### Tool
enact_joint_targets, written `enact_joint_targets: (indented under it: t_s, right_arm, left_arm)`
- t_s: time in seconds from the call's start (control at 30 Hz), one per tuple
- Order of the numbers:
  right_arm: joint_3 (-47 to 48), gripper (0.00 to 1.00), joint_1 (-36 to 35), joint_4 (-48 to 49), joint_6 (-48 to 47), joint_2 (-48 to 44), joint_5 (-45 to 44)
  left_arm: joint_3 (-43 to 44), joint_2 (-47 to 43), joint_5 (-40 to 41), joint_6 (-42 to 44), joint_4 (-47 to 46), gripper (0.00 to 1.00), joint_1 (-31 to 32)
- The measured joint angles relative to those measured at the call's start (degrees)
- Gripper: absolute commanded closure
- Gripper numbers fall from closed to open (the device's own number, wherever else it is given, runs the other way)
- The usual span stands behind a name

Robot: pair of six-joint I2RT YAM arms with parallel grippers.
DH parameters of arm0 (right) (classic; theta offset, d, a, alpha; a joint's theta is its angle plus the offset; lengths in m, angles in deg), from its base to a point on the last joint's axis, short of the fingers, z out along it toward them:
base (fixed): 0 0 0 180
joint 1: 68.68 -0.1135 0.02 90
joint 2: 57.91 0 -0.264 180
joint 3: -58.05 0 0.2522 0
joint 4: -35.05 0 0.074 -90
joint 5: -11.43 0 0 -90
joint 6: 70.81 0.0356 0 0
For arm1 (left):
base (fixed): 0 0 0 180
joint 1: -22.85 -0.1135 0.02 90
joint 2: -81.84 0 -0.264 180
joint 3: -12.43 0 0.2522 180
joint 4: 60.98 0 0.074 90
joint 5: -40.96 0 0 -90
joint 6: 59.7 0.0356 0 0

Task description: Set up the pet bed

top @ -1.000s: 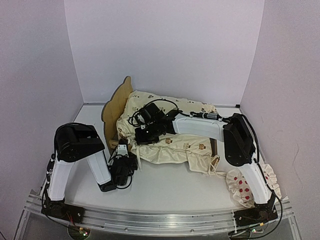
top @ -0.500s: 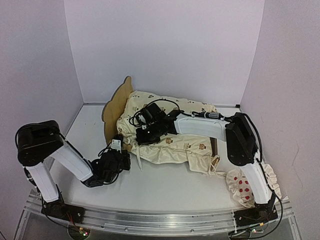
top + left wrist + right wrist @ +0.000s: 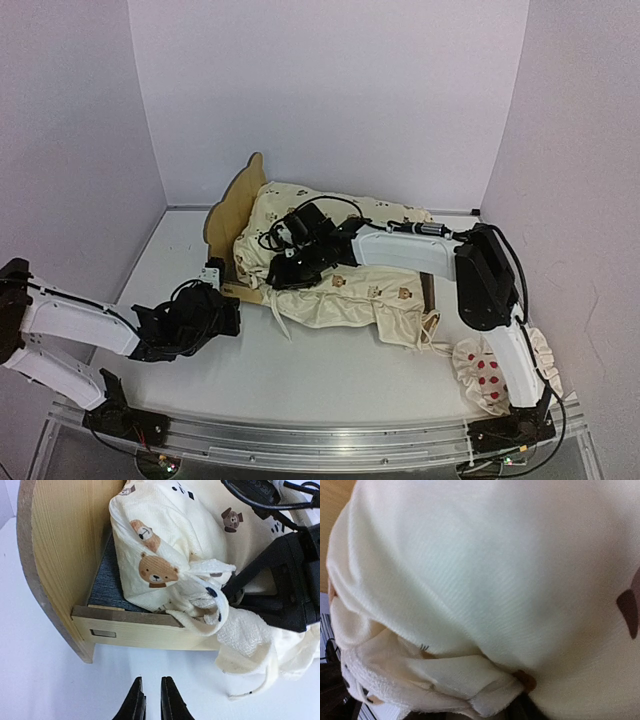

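The pet bed [image 3: 236, 198] stands roughly centred left to right on the white table [image 3: 330, 372], a little back from the middle. Its scalloped plywood headboard is upright at the left end and the frame runs off to the right. Most of the frame lies under the cream animal-print cover [image 3: 352, 290], which is heaped on it and spills over the near rail onto the table.

The left claw [image 3: 228, 312] sits low over the table, just in front of the bed's near left corner and apart from it. In the left wrist view its two black fingers [image 3: 135, 702] point at the near rail, with bare table between them and the wood. They are parted by a narrow gap with nothing in it. Past the rail, a strip of dark grey felt base [image 3: 106, 580] shows between the headboard and a bunched fold of the cover.

The right claw [image 3: 287, 268] rests on the cover above the head end of the bed, pressed into the cloth. The right wrist view is filled with cream fabric, so I cannot tell how its fingers stand.

A white red-dotted pillow [image 3: 484, 376] lies at the near right of the table, beside the right arm, close to the bed's right end.
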Motion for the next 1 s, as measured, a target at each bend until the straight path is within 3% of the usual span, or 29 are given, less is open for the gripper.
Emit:
enact_joint_targets:
  t_s: [0.23, 0.4, 0.7, 1.0]
  right_arm:
    - [-3.8, 0.3, -0.2, -2.1, -3.9, -4.2, 3.9]
    - [-7.7, 0.18, -0.6, -3.6, -9.9, -8.2, 5.7]
    - [-10.8, 0.15, -0.6, -8.7, -23.5, -12.5, 4.1]
    - [-7.7, 0.12, -2.0, -10.3, -35.6, -7.2, -3.1]
  left_arm:
    - [3.5, -4.1, 0.1, -4.8, 15.5, 0.74, 0.0]
    - [4.8, -4.4, 0.1, -6.9, 21.8, 0.74, 0.0]
    - [5.0, -5.5, -0.5, -8.1, 24.9, 0.74, 0.0]
    - [5.0, -5.6, -2.3, -8.0, 24.8, 0.75, 0.0]
